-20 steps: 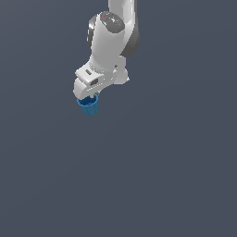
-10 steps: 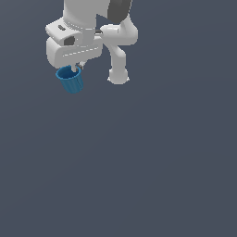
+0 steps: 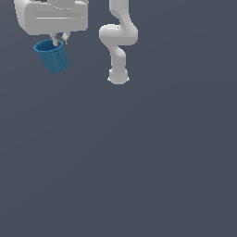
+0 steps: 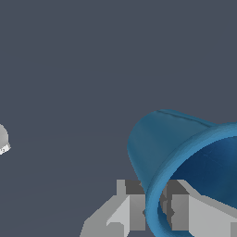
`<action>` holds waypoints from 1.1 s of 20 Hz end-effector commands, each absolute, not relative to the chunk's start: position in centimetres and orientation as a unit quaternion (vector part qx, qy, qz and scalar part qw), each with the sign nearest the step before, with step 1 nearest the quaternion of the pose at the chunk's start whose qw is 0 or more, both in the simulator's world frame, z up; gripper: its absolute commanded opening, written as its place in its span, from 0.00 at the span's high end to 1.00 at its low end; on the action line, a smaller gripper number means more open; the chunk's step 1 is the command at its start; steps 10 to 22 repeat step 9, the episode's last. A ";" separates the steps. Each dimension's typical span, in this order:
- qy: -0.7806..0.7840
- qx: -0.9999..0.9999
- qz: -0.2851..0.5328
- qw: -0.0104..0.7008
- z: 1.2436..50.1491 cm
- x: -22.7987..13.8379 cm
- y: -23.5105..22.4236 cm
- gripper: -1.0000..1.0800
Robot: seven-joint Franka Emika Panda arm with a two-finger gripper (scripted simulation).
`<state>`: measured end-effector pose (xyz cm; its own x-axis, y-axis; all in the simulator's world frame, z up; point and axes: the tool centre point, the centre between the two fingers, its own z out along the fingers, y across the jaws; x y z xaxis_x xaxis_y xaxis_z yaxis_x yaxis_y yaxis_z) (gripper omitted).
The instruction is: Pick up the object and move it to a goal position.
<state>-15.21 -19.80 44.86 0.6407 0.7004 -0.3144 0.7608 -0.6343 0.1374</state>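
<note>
Cup (image 3: pixel 52 55), blue, ribbed, hanging tilted under the white gripper (image 3: pixel 59 40) at the exterior view's upper left. Wrist view shows fingers (image 4: pixel 132 210) clamped on its rim, one inside, one outside.

Exterior view: high, looking steeply down, well back from the arm (image 3: pixel 118 41), gripper (image 3: pixel 60 40) near frame top. Wrist view: very close behind the gripper (image 4: pixel 155 214), facing past it. Shared: gripper fingers and blue cup (image 3: pixel 52 55) (image 4: pixel 185 152).
</note>
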 end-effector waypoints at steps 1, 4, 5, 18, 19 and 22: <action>0.408 0.896 -0.116 0.131 46.3 -15.4 -20.4 1.00; 0.408 0.896 -0.116 0.131 47.2 -15.4 -20.8 1.00; 0.408 0.896 -0.116 0.131 47.4 -15.4 -20.9 1.00; 0.408 0.896 -0.116 0.131 47.6 -15.4 -21.1 1.00; 0.408 0.896 -0.116 0.131 47.6 -15.4 -21.1 1.00; 0.408 0.896 -0.116 0.131 47.6 -15.4 -21.1 1.00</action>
